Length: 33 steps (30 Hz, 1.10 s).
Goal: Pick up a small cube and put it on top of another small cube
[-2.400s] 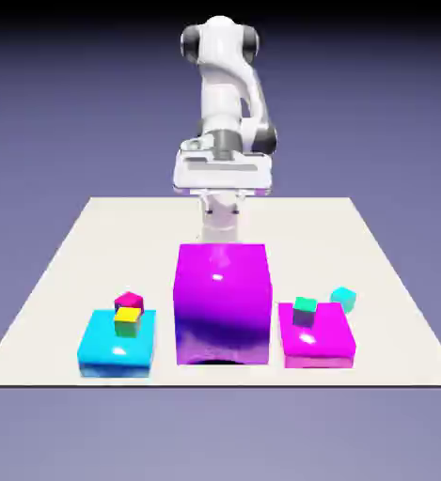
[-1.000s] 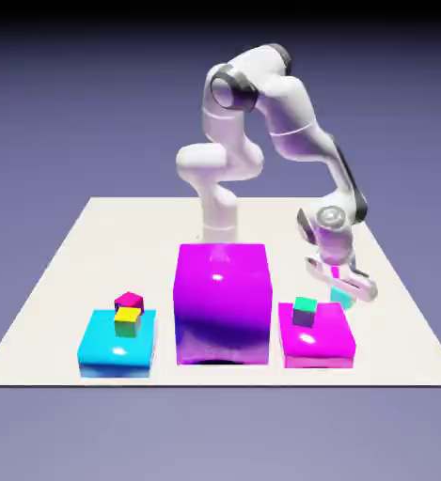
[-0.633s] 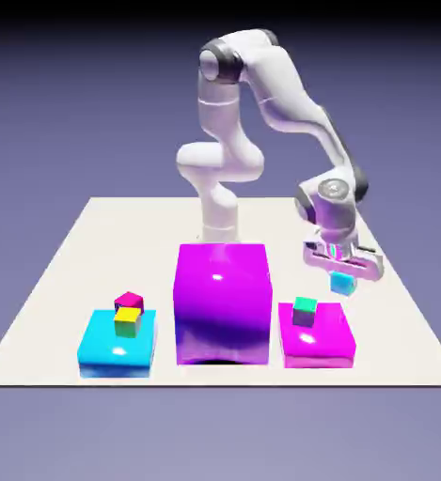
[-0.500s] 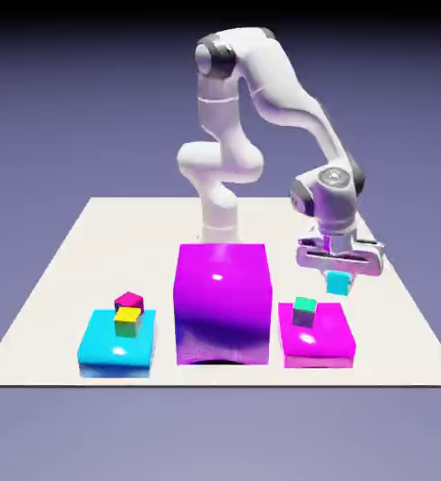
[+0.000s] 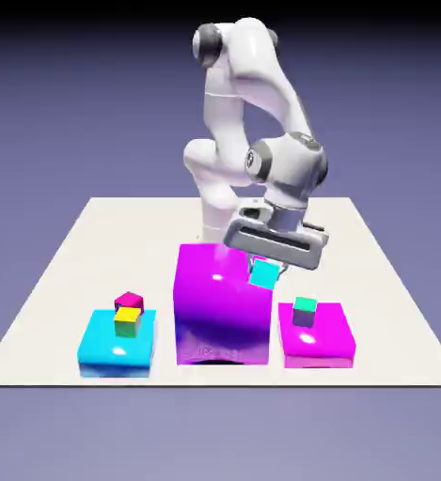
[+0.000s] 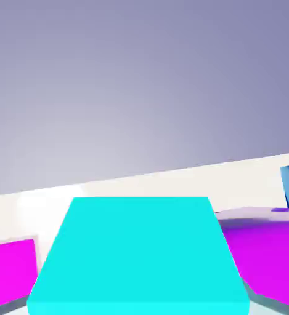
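The glossy purple block (image 5: 222, 310) is seen from above, facing the white robot arm (image 5: 228, 103), and again, closer, at lower right in the hand view.

This was a make-believe place inside a computer, set up like a small robot lab, and not a real room. A white robot arm (image 5: 226, 122) stood on a flat, pale table (image 5: 64, 272), and bright, shiny blocks sat there too, like the big purple block (image 5: 224, 305), the flat blue block (image 5: 118, 345) and the flat pink block (image 5: 316, 336). All around was just plain blue-violet color, fading to black at the top.
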Each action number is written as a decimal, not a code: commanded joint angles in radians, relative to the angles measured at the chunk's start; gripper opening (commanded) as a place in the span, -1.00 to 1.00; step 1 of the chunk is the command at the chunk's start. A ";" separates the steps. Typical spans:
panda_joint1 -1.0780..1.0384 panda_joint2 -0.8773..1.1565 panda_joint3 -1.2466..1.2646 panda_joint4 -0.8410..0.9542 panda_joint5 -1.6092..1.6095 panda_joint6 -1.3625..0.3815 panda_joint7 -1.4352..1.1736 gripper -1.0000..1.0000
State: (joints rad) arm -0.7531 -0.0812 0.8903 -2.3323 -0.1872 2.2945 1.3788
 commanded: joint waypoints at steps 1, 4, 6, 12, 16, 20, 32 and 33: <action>0.011 0.005 -0.036 0.005 0.017 -0.008 0.016 -1.00; 0.018 0.018 -0.145 0.019 0.077 -0.029 0.057 -1.00; 0.023 0.026 -0.217 0.029 0.117 -0.043 0.085 -1.00; 0.038 0.053 -0.435 0.058 0.238 -0.085 0.168 -1.00; 0.048 0.070 -0.580 0.078 0.318 -0.113 0.223 -1.00; 0.114 0.109 -0.725 0.074 0.451 -0.105 0.312 -1.00; 0.225 0.281 -0.879 0.022 0.704 0.069 0.376 1.00; 0.225 0.281 -0.879 0.022 0.704 0.069 0.376 1.00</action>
State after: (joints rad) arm -0.5281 0.1999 0.0111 -2.3100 0.5172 2.3635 1.7548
